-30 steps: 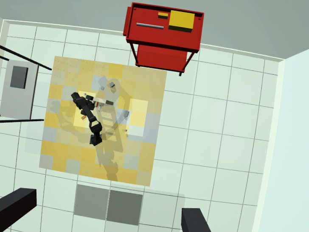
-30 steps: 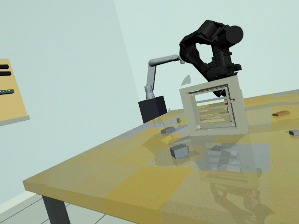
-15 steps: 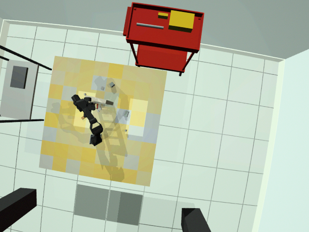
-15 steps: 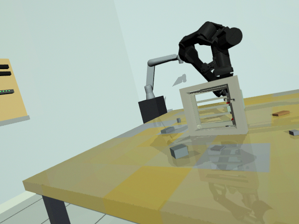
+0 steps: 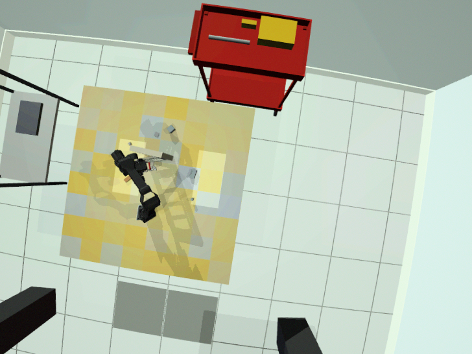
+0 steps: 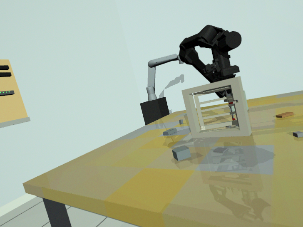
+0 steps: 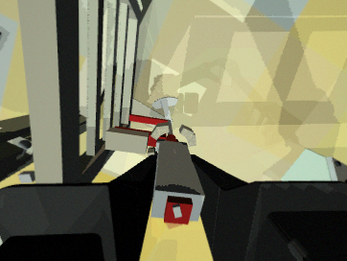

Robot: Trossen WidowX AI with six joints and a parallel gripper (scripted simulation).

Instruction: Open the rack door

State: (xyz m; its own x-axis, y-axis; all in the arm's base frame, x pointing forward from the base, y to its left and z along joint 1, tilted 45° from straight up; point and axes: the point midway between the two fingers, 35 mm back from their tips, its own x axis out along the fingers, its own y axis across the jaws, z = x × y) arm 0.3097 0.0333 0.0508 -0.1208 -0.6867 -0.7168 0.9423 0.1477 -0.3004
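The rack frame (image 5: 146, 151) (image 6: 244, 109) stands upright on the table (image 6: 137, 156). Its slatted door (image 6: 212, 108) (image 7: 43, 96) stands ajar, swung a little out of the frame on the arm's side, well short of a right angle. The upright handle (image 5: 150, 166) (image 6: 232, 111) (image 7: 175, 173) has red parts and sits at the door's free side. My gripper (image 5: 146, 165) (image 6: 228, 94) (image 7: 173, 160) reaches down from above and is shut on the handle. The handle's exact turn is hard to read. The fingertips are partly hidden behind the frame in the exterior view.
An orange block (image 5: 127, 178) (image 6: 284, 114) lies near the arm. A grey block (image 5: 171, 129) (image 6: 181, 153) and a flat one (image 5: 156, 134) (image 6: 220, 149) lie beyond the frame. Another block (image 5: 194, 173) (image 6: 169, 132) and a small one (image 5: 192, 198) (image 6: 180, 121) lie past the hinge side.
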